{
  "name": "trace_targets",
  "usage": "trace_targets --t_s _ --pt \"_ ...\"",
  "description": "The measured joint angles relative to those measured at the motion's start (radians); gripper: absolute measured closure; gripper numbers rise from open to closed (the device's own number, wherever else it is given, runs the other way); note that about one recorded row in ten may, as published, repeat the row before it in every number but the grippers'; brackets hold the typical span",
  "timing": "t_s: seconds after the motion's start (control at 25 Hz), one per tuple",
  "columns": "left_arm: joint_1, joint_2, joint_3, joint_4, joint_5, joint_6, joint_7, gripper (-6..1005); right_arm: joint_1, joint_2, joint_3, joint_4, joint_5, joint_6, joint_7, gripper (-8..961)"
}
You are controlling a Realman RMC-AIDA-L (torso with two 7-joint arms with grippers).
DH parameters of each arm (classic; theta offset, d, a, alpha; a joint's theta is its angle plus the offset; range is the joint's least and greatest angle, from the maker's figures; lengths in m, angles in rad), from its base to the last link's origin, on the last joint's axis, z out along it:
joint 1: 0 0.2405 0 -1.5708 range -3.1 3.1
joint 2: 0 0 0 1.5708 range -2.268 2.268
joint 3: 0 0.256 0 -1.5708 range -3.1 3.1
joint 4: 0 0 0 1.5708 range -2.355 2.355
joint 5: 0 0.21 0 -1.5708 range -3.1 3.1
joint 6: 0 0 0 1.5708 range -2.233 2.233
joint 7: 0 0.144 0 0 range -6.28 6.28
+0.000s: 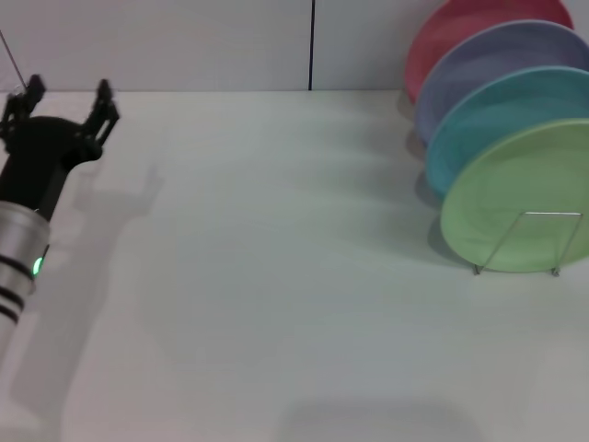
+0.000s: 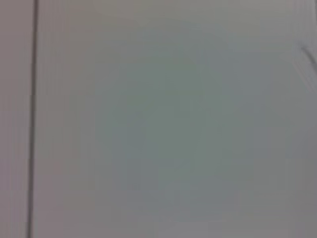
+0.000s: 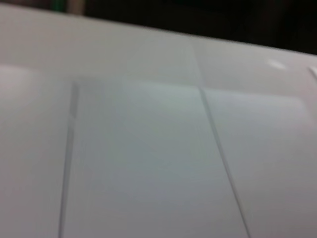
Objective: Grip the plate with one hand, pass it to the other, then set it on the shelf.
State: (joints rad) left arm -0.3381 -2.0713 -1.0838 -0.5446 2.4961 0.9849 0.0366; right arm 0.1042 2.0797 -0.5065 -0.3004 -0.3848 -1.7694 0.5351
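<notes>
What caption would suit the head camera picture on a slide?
Light green plate stands in the wire rack before three others; left end effector open, far left.

My left wrist camera shows almost nothing but a pale, blank grey-white surface [image 2: 168, 129] filling the frame. One thin dark seam [image 2: 32, 119] runs straight across it close to one edge. A short faint dark streak [image 2: 308, 53] sits at the opposite edge; I cannot tell what it is. My own claw does not appear.
</notes>
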Motion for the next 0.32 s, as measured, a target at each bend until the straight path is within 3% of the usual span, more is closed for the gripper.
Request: trace_targets --t_s 0.08,0.32 --pt "-0.012 -0.002 0.000 0.067 -0.001 0.046 -0.041 166 0.001 -0.003 0.006 0.047 -0.007 0.022 -0.006 302" --pt "0.002 -0.004 0.004 0.119 -0.001 0.080 -0.047 166 0.008 -0.004 0.062 0.116 -0.001 0.097 -0.035 297"
